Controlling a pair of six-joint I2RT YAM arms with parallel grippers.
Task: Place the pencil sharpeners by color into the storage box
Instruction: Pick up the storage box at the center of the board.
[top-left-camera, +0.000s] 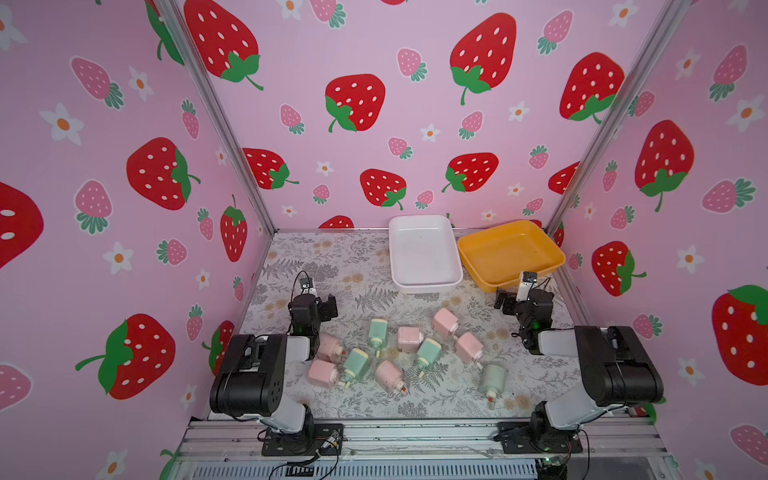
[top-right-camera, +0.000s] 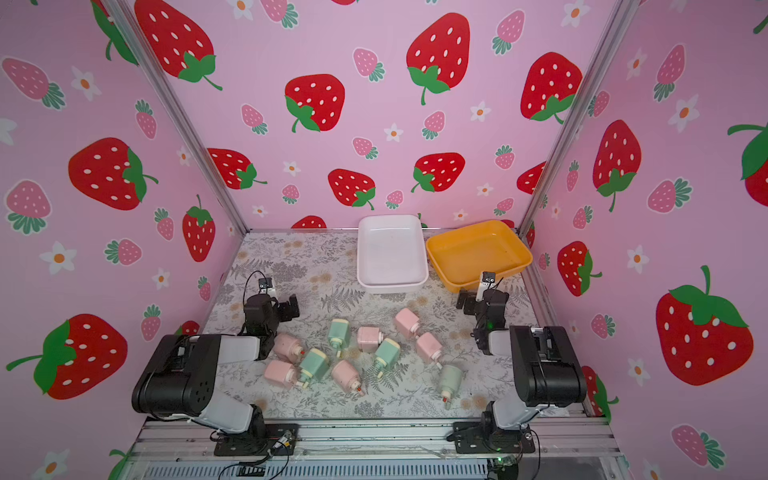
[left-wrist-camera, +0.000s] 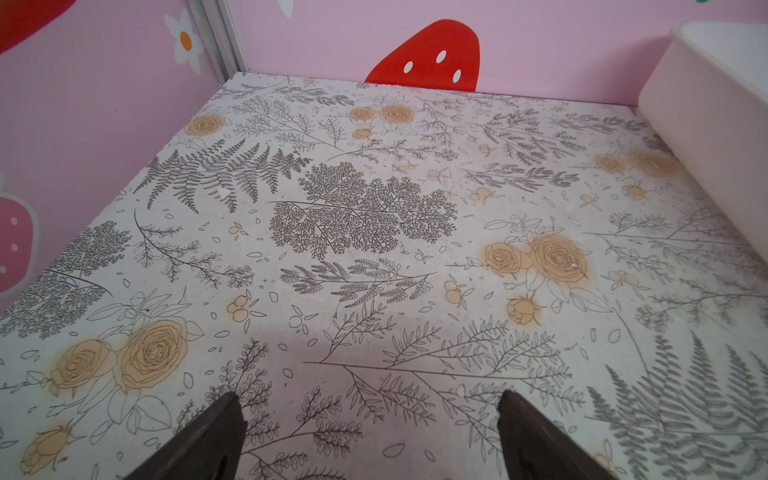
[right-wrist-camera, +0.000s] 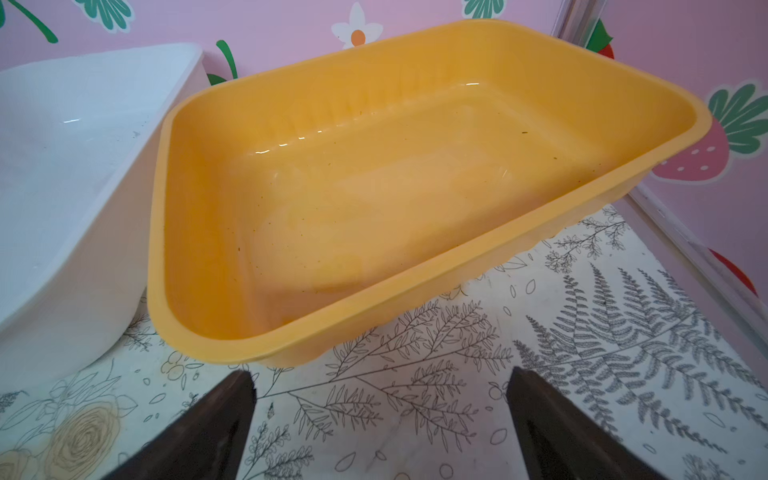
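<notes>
On a tabletop printed with grey ferns and tan roses (top-left-camera: 332, 257), inside a booth of pink strawberry-patterned walls (top-left-camera: 374, 124), 10 small boxy plastic pencil sharpeners (top-left-camera: 409, 338) lie scattered in a loose cluster. Both top views show them between the 2 black-and-grey robot arms. 6 are pale pink and 4 are mint green. Each has a cream neck, and they point in different directions. All 10 rest on the tabletop.

A white rectangular plastic tray (top-left-camera: 422, 249) and an orange rectangular plastic tray (top-left-camera: 509, 253) sit just beside each other against the back wall, towards the right.

The left gripper (top-left-camera: 322, 306) is past the far left edge of the cluster and points towards the back wall. The closest pink sharpener (top-left-camera: 330, 347) lies near the arm's wrist, behind the fingertips rather than between them. In the left wrist view, the 2 dark fingers (left-wrist-camera: 208, 436) stand wide apart with only printed tabletop between them.

The right gripper (top-left-camera: 505, 301) is just in front of the orange tray's near rim, well apart from the sharpeners nearer the front of the table. In the right wrist view, its dark fingers (right-wrist-camera: 552, 424) are also spread wide. They hold nothing and frame bare tabletop in front of the orange tray.
</notes>
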